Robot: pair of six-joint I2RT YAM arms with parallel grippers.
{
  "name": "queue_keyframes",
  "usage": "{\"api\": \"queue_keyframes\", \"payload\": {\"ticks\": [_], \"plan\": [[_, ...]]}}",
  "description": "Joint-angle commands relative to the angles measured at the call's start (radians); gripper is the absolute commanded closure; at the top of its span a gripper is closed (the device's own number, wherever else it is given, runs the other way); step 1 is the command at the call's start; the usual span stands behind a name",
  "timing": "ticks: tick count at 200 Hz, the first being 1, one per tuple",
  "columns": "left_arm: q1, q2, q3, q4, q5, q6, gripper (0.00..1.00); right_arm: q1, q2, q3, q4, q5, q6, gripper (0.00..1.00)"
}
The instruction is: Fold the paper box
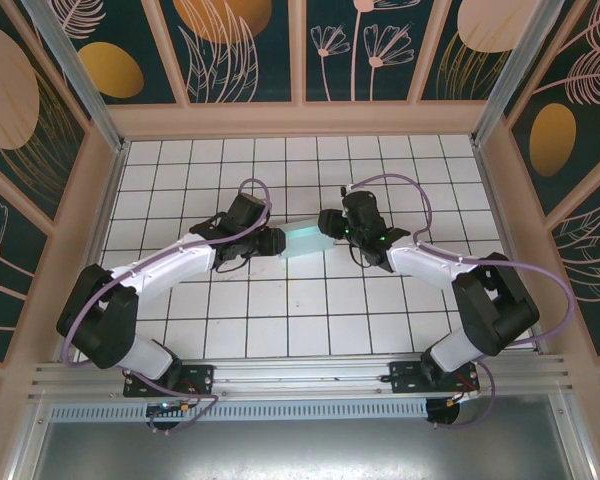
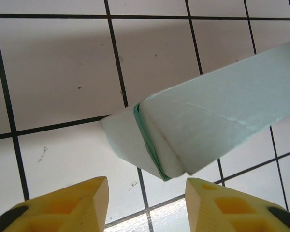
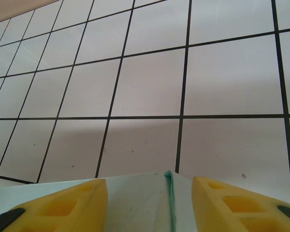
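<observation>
The paper box [image 1: 305, 238] is a pale teal folded sleeve lying lengthwise between the two grippers over the middle of the tiled floor. My left gripper [image 1: 273, 242] is at its left end. In the left wrist view the jaws [image 2: 146, 205] stand open, and the box's folded end [image 2: 203, 125] hangs just ahead of the yellow fingertips [image 2: 77, 203], touching neither. My right gripper [image 1: 332, 226] is at the box's right end. In the right wrist view its gripper [image 3: 147, 205] is open over the paper box [image 3: 135, 203], whose end shows in the gap between the fingers.
White tiled floor [image 1: 280, 310] with black grout lines spreads all round. Patterned enclosure walls [image 1: 300, 110] rise at the back and sides, and a metal rail [image 1: 300, 375] runs along the near edge. Both arm bases [image 1: 170, 378] sit there.
</observation>
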Motion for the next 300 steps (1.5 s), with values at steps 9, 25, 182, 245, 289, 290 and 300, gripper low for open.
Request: {"api": "queue_keyframes", "payload": {"ticks": [9, 25, 182, 245, 289, 290, 300], "plan": [[-0.003, -0.094, 0.004, 0.013, 0.034, 0.013, 0.40, -0.014, 0.031, -0.003, -0.005, 0.000, 0.024, 0.51], [-0.002, -0.128, -0.012, 0.093, 0.082, -0.031, 0.21, -0.014, 0.036, 0.000, -0.006, -0.002, 0.022, 0.51], [0.037, 0.085, 0.021, 0.071, 0.007, -0.177, 0.61, -0.047, 0.016, 0.012, 0.014, -0.108, 0.036, 0.49], [0.037, 0.119, 0.026, 0.078, 0.024, -0.160, 0.64, -0.127, -0.026, -0.020, 0.092, -0.270, 0.131, 0.46], [0.038, 0.132, 0.028, 0.079, 0.034, -0.152, 0.65, -0.144, 0.006, -0.053, 0.098, -0.306, 0.155, 0.62], [0.037, 0.132, 0.028, 0.079, 0.034, -0.153, 0.65, -0.144, 0.006, -0.053, 0.099, -0.306, 0.155, 0.62], [0.037, 0.134, 0.026, 0.077, 0.034, -0.151, 0.65, -0.145, 0.012, -0.067, 0.107, -0.307, 0.162, 0.68]]}}
